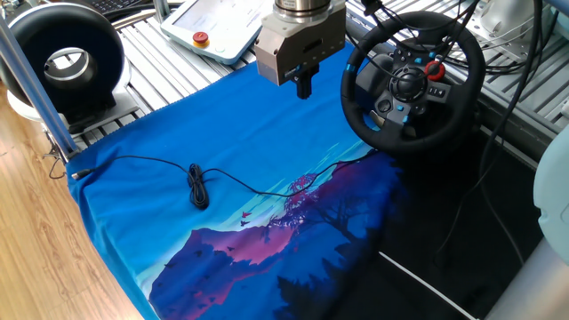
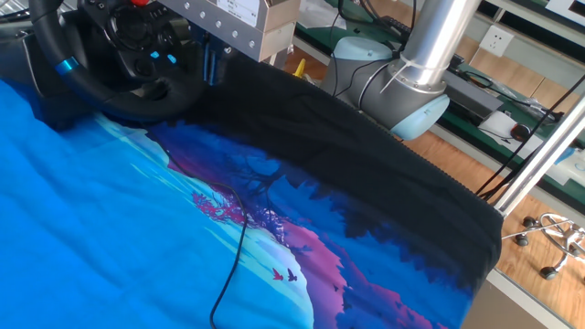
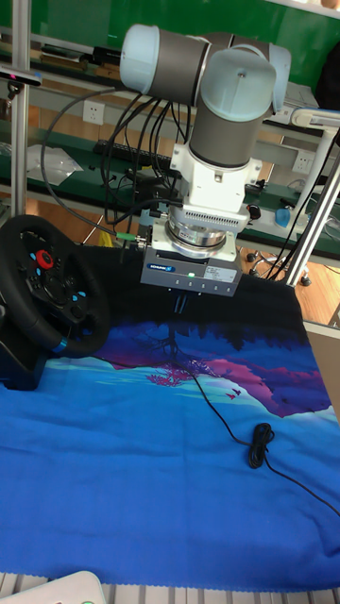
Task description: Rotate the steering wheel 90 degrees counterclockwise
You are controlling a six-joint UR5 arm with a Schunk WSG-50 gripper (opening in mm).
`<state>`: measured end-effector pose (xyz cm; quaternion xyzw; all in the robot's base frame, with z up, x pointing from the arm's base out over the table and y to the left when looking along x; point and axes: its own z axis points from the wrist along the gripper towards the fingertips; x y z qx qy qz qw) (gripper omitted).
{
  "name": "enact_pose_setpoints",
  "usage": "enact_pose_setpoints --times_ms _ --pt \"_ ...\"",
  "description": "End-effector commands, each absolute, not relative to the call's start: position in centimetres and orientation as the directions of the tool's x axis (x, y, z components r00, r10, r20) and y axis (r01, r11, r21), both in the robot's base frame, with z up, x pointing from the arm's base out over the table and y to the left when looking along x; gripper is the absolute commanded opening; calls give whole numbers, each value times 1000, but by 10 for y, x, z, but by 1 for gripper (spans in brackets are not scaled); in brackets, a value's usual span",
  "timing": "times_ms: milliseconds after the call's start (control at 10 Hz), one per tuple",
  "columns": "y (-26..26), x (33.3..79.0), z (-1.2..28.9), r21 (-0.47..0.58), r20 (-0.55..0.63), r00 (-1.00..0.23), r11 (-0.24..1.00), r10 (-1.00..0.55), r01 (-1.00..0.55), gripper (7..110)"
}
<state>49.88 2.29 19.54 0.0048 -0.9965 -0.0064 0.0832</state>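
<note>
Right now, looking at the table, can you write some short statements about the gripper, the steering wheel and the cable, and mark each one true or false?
1. The gripper is gripping the rim of the steering wheel. False: it hangs beside the wheel, apart from it, with nothing between its fingers.
2. The gripper's fingers are close together. True.
3. A thin black cable lies on the blue printed cloth. True.
4. The wheel lies flat in the middle of the cloth. False: it stands tilted at the cloth's edge.
5. The wheel's hub has a red dial. True.
6. A red button sits on the white pendant behind the cloth. True.
</note>
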Motion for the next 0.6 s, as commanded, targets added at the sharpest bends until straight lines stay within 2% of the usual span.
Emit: enact_pose_setpoints --times_ms 0,500 --pt "25 499 197 25 164 -986 1000 -9 -5 7" --pt "26 501 197 31 159 -987 1000 -10 -5 7"
